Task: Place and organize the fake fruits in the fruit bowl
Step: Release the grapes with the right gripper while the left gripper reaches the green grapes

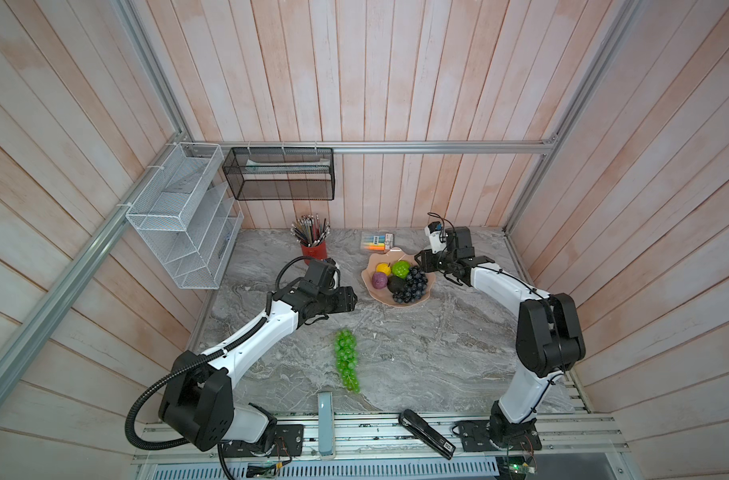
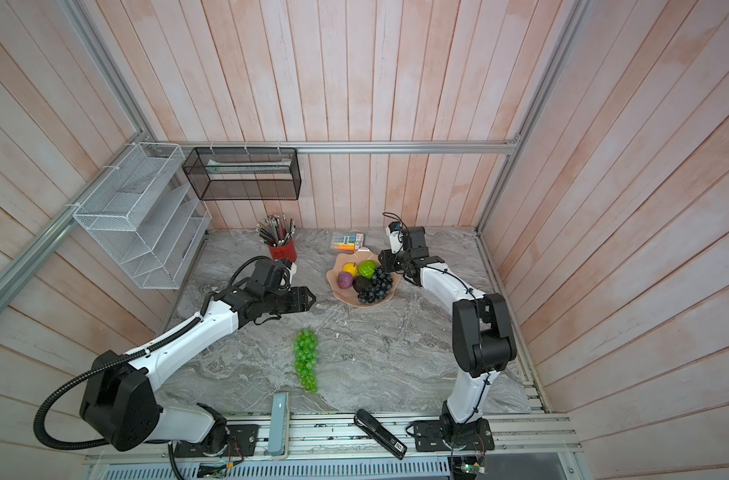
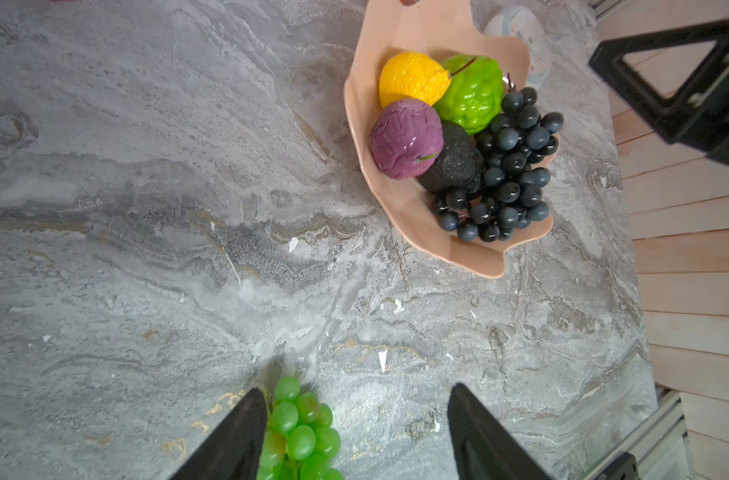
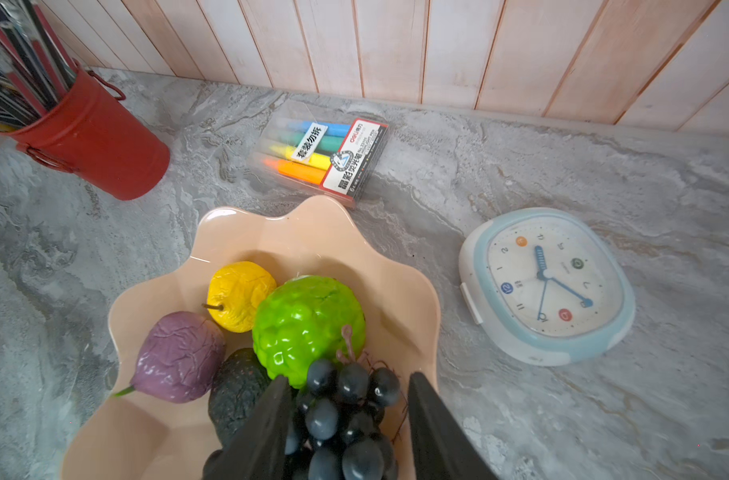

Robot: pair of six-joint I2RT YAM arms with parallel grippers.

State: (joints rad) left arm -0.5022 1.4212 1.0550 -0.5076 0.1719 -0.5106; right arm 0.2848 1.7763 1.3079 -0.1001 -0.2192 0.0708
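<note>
Right tool (image 4: 349, 377): over the far right rim of the fruit bowl (image 4: 312, 237). Its dark fingers (image 4: 267, 424) stood apart, one on each side of the black-purple grape bunch (image 4: 325, 415), with a gap beside one finger, so the grip was released.
Black-purple grape bunch: lay in the bowl's right and near part, against the dark oval avocado (image 4: 236, 395).
Other fruits in the bowl: yellow stemmed fruit (image 4: 240, 295) far left, bumpy green ball (image 4: 308, 328) far right and touching it, purple ball (image 4: 180, 357) on the left, avocado in the middle.
Fruit bowl: sat on the counter (image 1: 416, 353), far and right of middle.
Green grape bunch (image 1: 346, 359): lay lengthwise on the bare counter near the middle, well apart from the bowl and on its near side.
Left tool (image 3: 356, 388): hung over the counter left of the bowl, jaws wide and holding nothing. The far end of the green bunch lay just beside one finger in the wrist view.
Clock (image 4: 549, 286): lay flat, just right of the bowl.
Highlighter pack (image 4: 321, 153): just beyond the bowl's far rim.
Red pencil cup (image 4: 101, 141): far, left of the bowl.
Stapler (image 1: 427, 432): on the near rail.
</note>
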